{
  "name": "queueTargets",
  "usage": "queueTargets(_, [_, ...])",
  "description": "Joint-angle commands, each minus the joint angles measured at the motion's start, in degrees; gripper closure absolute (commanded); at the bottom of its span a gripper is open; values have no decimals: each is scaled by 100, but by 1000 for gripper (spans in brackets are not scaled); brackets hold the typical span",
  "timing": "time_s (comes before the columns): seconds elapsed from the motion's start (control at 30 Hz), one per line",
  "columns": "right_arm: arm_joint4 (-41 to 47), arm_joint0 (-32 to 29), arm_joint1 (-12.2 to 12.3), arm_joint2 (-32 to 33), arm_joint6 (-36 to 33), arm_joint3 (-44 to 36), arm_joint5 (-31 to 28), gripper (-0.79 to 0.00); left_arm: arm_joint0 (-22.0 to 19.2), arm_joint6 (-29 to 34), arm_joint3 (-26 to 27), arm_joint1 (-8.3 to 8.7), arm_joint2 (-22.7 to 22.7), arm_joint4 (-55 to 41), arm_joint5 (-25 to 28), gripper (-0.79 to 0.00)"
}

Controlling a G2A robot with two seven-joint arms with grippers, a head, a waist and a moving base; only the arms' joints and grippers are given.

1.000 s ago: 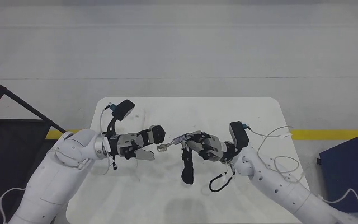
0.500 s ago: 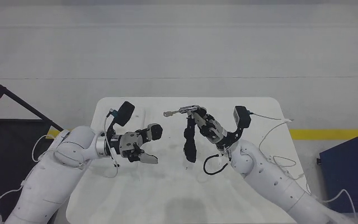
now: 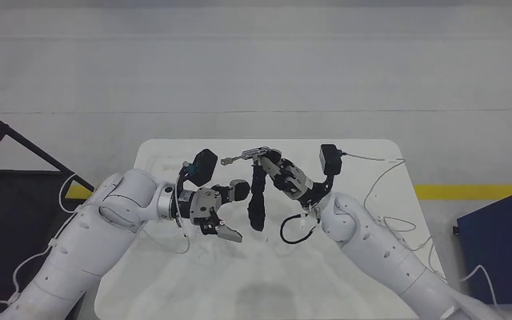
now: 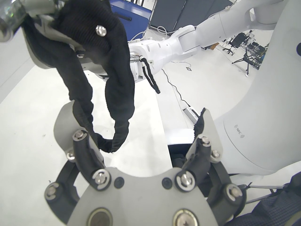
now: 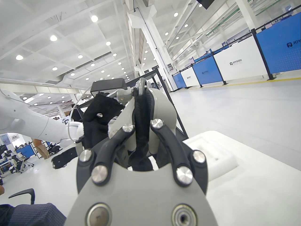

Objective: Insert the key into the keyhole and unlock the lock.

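1. As the right gripper (image 3: 268, 162), clamped on the black cable lock (image 3: 258, 196), carries it toward the table's (image 3: 200, 272) far edge, its metal end (image 3: 240, 155) has drawn clear of the left gripper (image 3: 234, 212).
2. Left gripper, wide open and empty, has advanced up beside the dangling loop (image 4: 110, 142).
3. Key indistinguishable; unlocking unconfirmed.

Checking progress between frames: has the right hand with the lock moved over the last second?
Yes. The right hand, shut on the lock, has moved from mid-table toward the far edge of the table.
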State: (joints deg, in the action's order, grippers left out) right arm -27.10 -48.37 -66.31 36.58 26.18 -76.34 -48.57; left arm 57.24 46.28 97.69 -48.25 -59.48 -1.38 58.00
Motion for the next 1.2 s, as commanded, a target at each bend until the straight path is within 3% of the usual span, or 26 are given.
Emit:
queueTargets(0.0, [-4, -10, -28, 25, -71, 22, -16, 0, -44, 0, -6, -10, 56, -54, 0, -785])
queueTargets(0.5, [-121, -168, -248, 310, -376, 13, -174, 0, -423, -1, -333, -95, 566, -242, 0, -785])
queueTargets(0.8, [-187, -291, -353, 478, -515, 100, -274, 0, -586, -46, -273, -190, 772, -47, 0, -785])
queueTargets(0.83, [-189, -299, -364, 500, -525, 111, -278, 0, -602, -30, -272, -198, 797, -12, 0, -631])
queueTargets(0.87, [-195, -308, -375, 521, -539, 119, -288, 0, -621, -1, -248, -205, 825, 26, 0, -95])
queueTargets(0.9, [-202, -320, -384, 546, -549, 135, -304, 0, -637, 0, -261, -207, 848, 52, 0, 0])
queueTargets(1.17, [-268, -425, -449, 737, -628, 171, -399, 0, -703, 0, -273, -176, 913, 176, 0, 0])
